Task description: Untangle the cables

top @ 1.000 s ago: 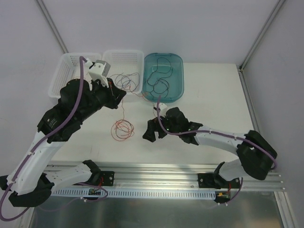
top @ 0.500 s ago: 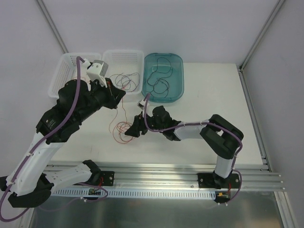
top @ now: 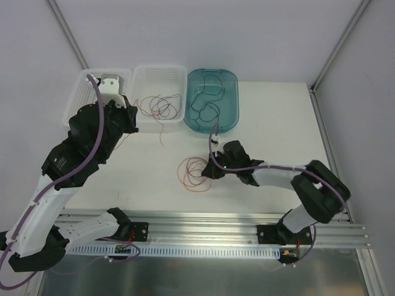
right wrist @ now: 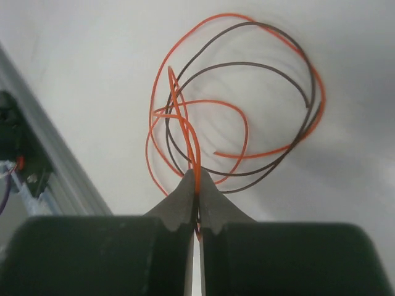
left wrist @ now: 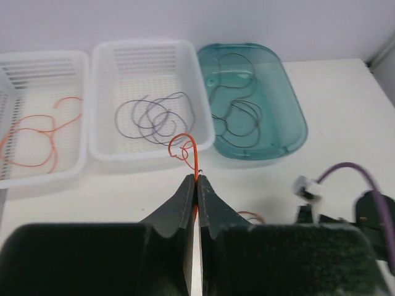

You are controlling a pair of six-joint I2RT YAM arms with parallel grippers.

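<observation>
Loosely coiled red-orange and dark cables [right wrist: 228,103]

Along far edge of table [top: 278,129], three containers in row: left basket [top: 79,92], middle basket [top: 160,66], tub [top: 213,71] rightmost, neighbours side by side. Inside left basket, single cable [left wrist: 34,132]; inside middle basket, cable bundle [top: 157,106]; inside tub, further cables [top: 207,105]. Flat on table, loose coil [top: 194,172], in front of middle basket and tub, apart from both. At coil's right edge, right gripper [right wrist: 196,185], pinching it. Just in front of middle basket, left gripper [left wrist: 195,184], pinching strand [left wrist: 195,160] that rises before basket's near wall. Along near edge, rail [top: 203,225].
</observation>
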